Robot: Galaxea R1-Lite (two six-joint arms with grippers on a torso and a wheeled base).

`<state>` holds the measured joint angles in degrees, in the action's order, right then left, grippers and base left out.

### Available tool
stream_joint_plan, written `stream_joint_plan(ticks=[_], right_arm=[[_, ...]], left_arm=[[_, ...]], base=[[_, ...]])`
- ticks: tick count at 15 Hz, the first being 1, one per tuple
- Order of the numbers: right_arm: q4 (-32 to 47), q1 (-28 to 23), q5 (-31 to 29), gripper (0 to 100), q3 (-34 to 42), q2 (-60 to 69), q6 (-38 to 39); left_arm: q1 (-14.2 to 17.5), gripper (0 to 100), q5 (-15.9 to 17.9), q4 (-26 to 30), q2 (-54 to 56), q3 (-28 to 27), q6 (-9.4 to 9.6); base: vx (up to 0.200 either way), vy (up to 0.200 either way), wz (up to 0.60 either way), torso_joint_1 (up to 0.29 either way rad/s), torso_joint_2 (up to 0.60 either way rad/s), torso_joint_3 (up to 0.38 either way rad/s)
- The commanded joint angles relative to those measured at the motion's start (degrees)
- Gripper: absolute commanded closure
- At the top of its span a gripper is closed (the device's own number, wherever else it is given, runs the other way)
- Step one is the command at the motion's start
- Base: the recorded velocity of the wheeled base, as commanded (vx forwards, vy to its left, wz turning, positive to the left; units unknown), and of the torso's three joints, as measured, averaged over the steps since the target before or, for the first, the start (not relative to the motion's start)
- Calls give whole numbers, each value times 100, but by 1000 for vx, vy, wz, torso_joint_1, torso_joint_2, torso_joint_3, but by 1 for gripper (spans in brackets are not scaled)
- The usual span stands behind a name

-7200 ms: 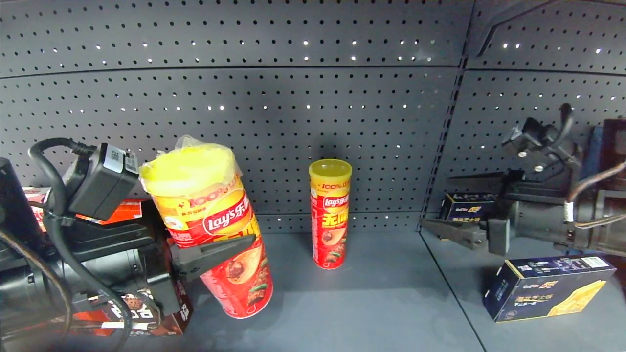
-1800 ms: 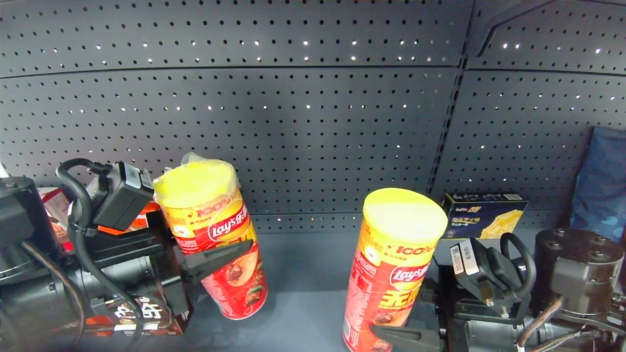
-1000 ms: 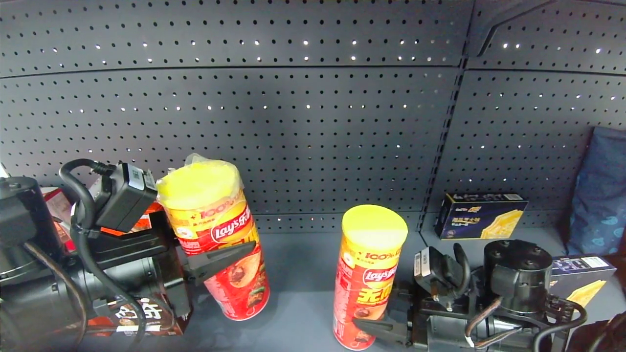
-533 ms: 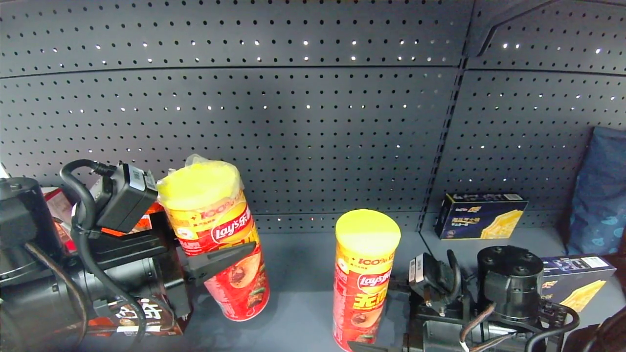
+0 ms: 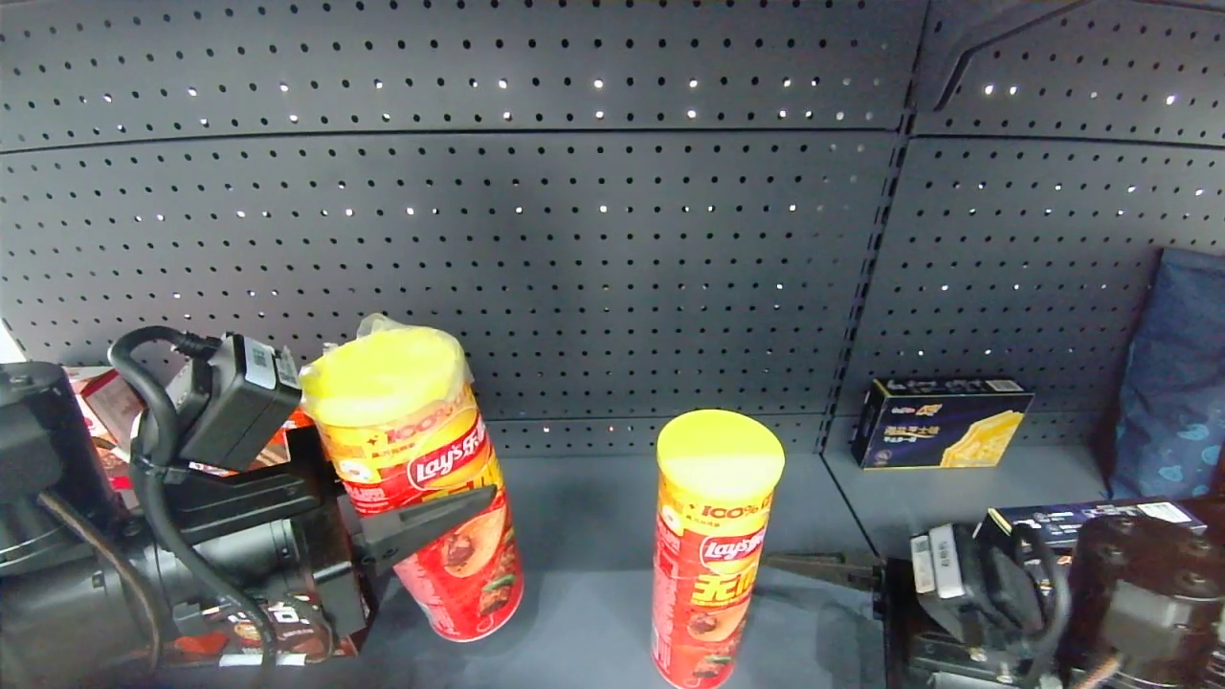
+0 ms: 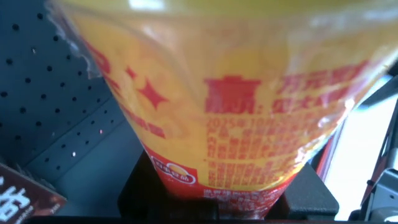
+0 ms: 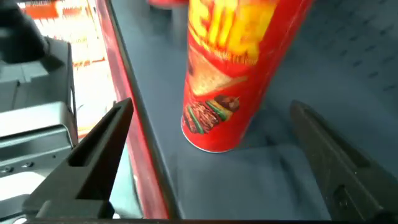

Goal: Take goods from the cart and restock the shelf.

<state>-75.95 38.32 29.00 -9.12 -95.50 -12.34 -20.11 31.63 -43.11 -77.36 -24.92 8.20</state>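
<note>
At eight o'clock on the shelf [image 5: 593, 498], your left pincer [image 5: 450, 517] clamps a chip can [image 5: 407, 421], tilted, likely for setting down. At six o'clock the second can [image 5: 713, 545] stands upright, free, your right pincer [image 7: 211, 124] spread wide just beside it.

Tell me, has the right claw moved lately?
Yes. The right claw opened and drew back rightward from the standing can, toward the blue box.
</note>
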Motion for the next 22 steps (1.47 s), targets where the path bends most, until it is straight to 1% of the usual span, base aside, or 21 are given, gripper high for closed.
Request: stream_joint_plan(ticks=[1, 2, 3, 5, 6, 7, 8, 9, 10, 12, 14, 15, 16, 17, 20, 21, 22], right_arm=[[27, -272, 18, 0, 552, 1491, 3], [63, -377, 9, 0, 639, 1912, 82], [273, -755, 9, 0, 718, 2739, 434], [1029, -1511, 9, 0, 639, 3802, 671], [1653, -2003, 0, 0, 631, 4321, 671], [2550, -2548, 0, 0, 622, 5024, 671], [3262, -2865, -17, 0, 587, 5639, 671], [3710, -3040, -79, 0, 525, 6078, 680], [4483, -3366, -395, 0, 464, 6878, 680], [5758, -3796, -870, 0, 367, 7977, 680], [6944, -4069, -1098, 0, 420, 9181, 627], [6707, -4069, -1441, 0, 446, 9137, 785], [6628, -4069, -1529, 0, 481, 9137, 926], [6435, -4069, -1591, 0, 912, 9137, 1137], [7085, -4069, -1547, 0, 912, 9137, 1207], [7217, -4069, -1573, 0, 912, 9137, 1207], [7217, -4069, -1635, 0, 912, 9137, 1199]], left_arm=[[-1, 100, 1, -5, 142, 163, 6], [-1, 100, 1, 4, 230, 215, -3], [-1, 100, 1, 4, 283, 277, -12], [-10, 100, 1, 4, 353, 303, -21], [-10, 100, 1, 4, 397, 356, -21], [-19, 100, 1, -5, 468, 470, -21], [-45, 100, 1, -5, 573, 567, -12], [-80, 100, 9, -5, 670, 628, -12], [-98, 100, 9, -5, 854, 681, -21], [-98, 100, 9, 4, 1100, 716, -29], [-98, 100, 27, 30, 1417, 857, -38], [-98, 100, 36, 22, 1417, 883, -38], [-98, 100, 36, 13, 1417, 866, -38], [-124, 100, 45, 4, 1250, 795, -29], [-300, 100, 45, -49, 977, 795, -3], [-414, 100, 36, -181, 872, 822, 6], [-441, 100, 27, -286, 837, 831, 6]], base=[[0, 0, 0, 0, 0, 0], [0, 0, 0, 0, 0, 0], [0, 0, 0, 0, 0, 0], [0, 0, 0, 0, 0, 0], [0, 0, 0, 0, 0, 0], [0, 0, 0, 0, 0, 0], [0, 0, 0, 0, 0, 0], [0, 0, 0, 0, 0, 0], [0, 0, 0, 0, 0, 0], [0, 0, 0, 0, 0, 0], [0, 0, 0, 0, 0, 0], [0, 0, 0, 0, 0, 0], [0, 0, 0, 0, 0, 0], [0, 0, 0, 0, 0, 0], [0, 0, 0, 0, 0, 0], [0, 0, 0, 0, 0, 0], [0, 0, 0, 0, 0, 0]])
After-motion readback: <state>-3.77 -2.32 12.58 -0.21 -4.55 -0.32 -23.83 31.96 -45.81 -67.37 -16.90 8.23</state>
